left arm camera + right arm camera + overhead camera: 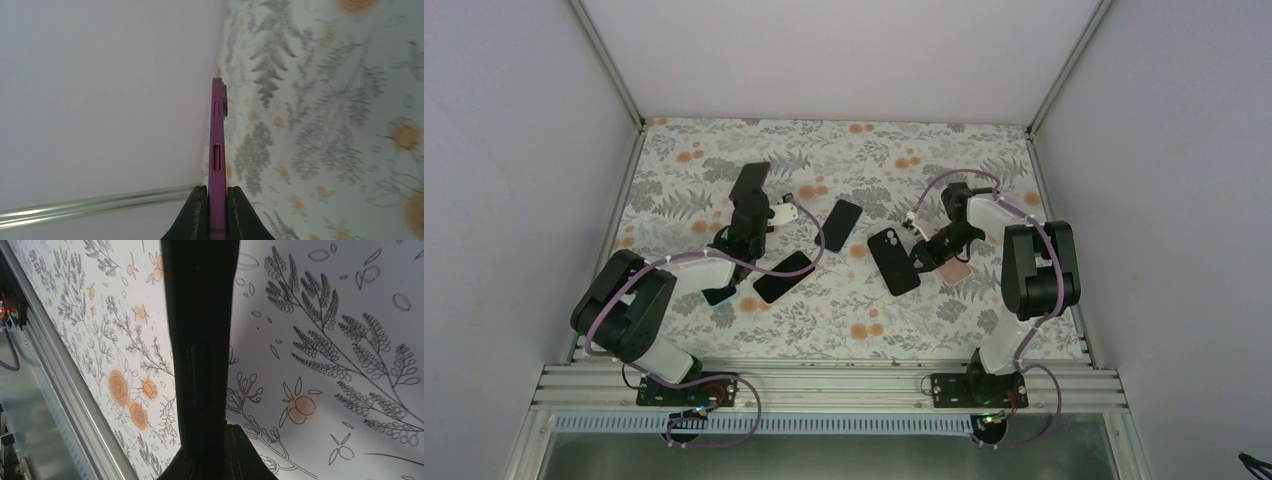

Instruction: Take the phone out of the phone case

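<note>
The left jaws are pressed onto the end of a purple phone case (217,150), pinching it edge-on to the wrist camera, with side buttons and a camera bump showing. Seen from the edge, I cannot tell whether a phone fills it. From above, the case (750,186) is held up off the counter (844,335), pointing toward the back wall over the left half.

The right jaws are closed on the edge of a black phone (200,340), low over the flowered cloth. From above, that phone (892,260) shows its lenses upward, right of the middle. A pink slab (954,272) lies just beneath the right wrist.

A second black phone (841,225) and a third black phone (782,277) lie flat between the arms. A dark slab (719,293) lies partly under the left arm.
</note>
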Robot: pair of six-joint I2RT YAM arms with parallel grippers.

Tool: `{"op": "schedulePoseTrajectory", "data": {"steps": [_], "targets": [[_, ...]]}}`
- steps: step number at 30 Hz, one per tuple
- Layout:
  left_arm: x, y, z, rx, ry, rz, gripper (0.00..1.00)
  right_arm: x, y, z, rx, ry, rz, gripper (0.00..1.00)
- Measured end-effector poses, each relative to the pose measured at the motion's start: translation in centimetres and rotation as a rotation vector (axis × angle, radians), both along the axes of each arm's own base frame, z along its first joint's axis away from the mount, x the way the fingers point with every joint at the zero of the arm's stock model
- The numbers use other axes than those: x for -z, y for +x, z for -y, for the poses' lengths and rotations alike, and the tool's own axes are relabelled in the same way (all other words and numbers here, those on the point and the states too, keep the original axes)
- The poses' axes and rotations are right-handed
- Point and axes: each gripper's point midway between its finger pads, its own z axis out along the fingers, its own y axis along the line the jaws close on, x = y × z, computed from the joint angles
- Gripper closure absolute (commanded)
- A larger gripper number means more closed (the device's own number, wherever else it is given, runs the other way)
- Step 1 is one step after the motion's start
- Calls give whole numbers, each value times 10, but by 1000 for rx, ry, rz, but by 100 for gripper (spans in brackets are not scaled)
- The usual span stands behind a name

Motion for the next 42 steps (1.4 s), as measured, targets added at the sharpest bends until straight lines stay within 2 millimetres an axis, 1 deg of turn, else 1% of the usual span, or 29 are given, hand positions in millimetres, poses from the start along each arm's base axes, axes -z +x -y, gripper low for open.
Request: {"op": "schedulePoseTrajectory", "data": {"steps": [3,8,10,11,13,15,17,18,20,22,23,24,28,30,31,33,34,36,38,39,40,41,42], "targets": [[20,-4,0,2,3,-59,98,9,-6,1,1,-5,-27,96],[64,-19,-7,2,42,-171,97,15,-1,4,1,-29,2,96],[81,-26,-10,5,59,-219,93,18,1,6,1,-43,12,96],[84,-27,-10,3,60,-224,92,19,2,7,2,-48,15,96],[82,-25,-9,4,47,-214,91,21,2,9,3,-65,20,96],[83,-25,-9,5,41,-216,83,22,3,12,5,-81,22,96],[87,-25,-8,8,33,-226,70,24,4,16,9,-102,24,96],[92,-26,-7,13,33,-242,61,25,4,18,11,-115,24,96],[102,-30,-7,20,23,-281,44,27,5,23,18,-132,22,91],[110,-35,-6,30,22,-319,28,29,5,26,23,-145,17,84],[114,-37,-6,34,22,-337,22,29,5,28,25,-153,13,80],[117,-39,-6,40,18,-354,19,30,5,30,24,-163,11,74],[110,-40,-3,47,-15,-355,13,33,9,46,14,-244,27,42],[109,-45,-3,54,-28,-374,7,31,14,53,1,-283,48,29],[109,-48,-3,59,-31,-389,5,29,16,56,3,-301,58,26],[106,-57,-2,75,-41,-424,0,24,21,62,-5,-337,88,22],[105,-62,-3,81,-45,-439,0,19,23,65,-7,-354,106,21],[97,-71,-3,96,-57,-463,0,4,29,69,-7,-381,151,18],[88,-79,-2,111,-69,-483,0,-19,37,67,-10,-395,224,18],[82,-83,-1,122,-78,-498,0,-29,39,65,-14,-395,258,19],[71,-87,1,135,-94,-510,2,-39,40,59,-27,-391,292,23],[68,-88,1,138,-99,-510,6,-50,38,50,-50,-383,326,29],[59,-90,3,147,-110,-520,15,-58,34,38,-83,-370,354,38]]}}
